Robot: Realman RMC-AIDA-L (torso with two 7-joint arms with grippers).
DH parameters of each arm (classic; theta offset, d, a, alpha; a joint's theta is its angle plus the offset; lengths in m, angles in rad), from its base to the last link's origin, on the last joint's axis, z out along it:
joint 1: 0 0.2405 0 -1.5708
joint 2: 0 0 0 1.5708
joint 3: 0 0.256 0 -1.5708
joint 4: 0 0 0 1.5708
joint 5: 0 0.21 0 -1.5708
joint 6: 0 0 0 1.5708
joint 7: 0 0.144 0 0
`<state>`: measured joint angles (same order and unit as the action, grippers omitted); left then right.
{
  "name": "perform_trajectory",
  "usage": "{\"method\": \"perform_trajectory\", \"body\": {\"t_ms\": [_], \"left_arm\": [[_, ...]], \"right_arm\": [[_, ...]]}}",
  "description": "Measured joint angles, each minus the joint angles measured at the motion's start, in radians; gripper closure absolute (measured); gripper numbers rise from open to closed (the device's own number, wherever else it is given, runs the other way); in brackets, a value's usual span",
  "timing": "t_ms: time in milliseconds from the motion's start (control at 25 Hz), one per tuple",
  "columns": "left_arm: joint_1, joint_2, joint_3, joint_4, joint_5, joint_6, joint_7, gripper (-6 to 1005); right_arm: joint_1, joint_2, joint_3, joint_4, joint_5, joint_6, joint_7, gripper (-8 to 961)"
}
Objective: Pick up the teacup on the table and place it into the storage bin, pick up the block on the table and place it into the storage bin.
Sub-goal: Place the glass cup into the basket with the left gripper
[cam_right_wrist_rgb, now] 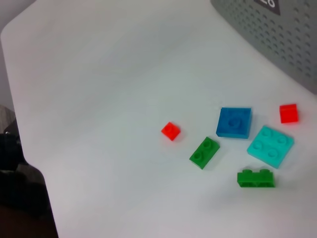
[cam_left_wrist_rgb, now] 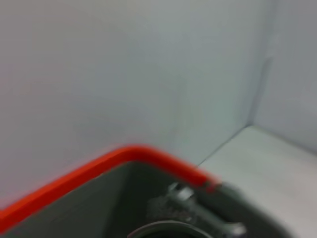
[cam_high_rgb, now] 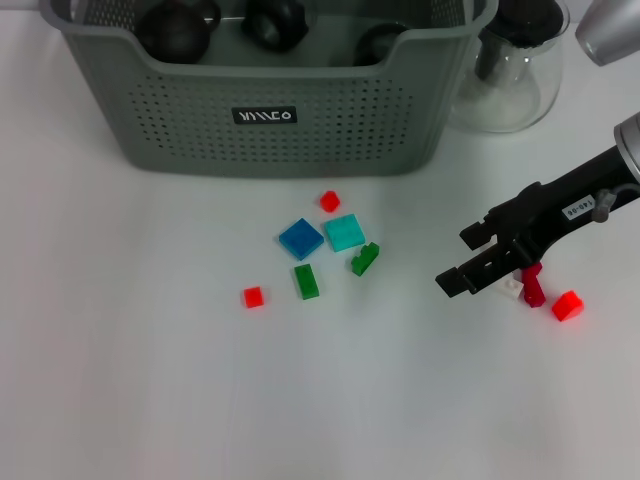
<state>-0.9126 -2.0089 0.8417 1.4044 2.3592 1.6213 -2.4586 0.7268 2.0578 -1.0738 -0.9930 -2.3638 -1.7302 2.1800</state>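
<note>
The right gripper (cam_high_rgb: 482, 262), fingers spread, hovers at ten o'clock of a light, rigid red block (cam_high_rgb: 533, 285), best pinched across flat sides.

only text i can spot: a small black label (cam_high_rgb: 265, 116) with white lettering on the storage bin (cam_high_rgb: 180, 130) front, and a tiny white tag (cam_high_rgb: 576, 211) on the right arm, neither readable

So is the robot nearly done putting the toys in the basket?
Not nearly. Dark round things already sit inside the storage bin, though I can't tell if they are teacups. The right gripper, jaws open, hangs beside a dark red block and holds nothing. Blocks remain on the table, like the blue block and teal block.
</note>
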Motion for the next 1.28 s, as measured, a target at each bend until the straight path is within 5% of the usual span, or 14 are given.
{"method": "perform_trajectory", "body": {"t_ms": [160, 320, 680, 1280], "left_arm": [[-0.08, 0.041, 0.005, -0.267, 0.11, -0.14, 0.001, 955], [-0.108, 0.051, 0.063, -0.422, 0.147, -0.271, 0.002, 955], [-0.147, -0.008, 0.148, -0.518, 0.3, -0.406, -0.023, 954], [-0.175, -0.07, 0.177, -0.578, 0.441, -0.432, -0.038, 952]], "right_arm": [[0.008, -0.005, -0.002, 0.002, 0.0, 0.001, 0.008, 6], [0.014, -0.008, -0.007, 0.002, -0.001, 0.004, 0.01, 6], [0.023, -0.006, -0.009, 0.005, -0.029, -0.001, 0.021, 6], [0.022, 0.001, -0.009, 0.007, -0.037, -0.001, 0.015, 6]]}}
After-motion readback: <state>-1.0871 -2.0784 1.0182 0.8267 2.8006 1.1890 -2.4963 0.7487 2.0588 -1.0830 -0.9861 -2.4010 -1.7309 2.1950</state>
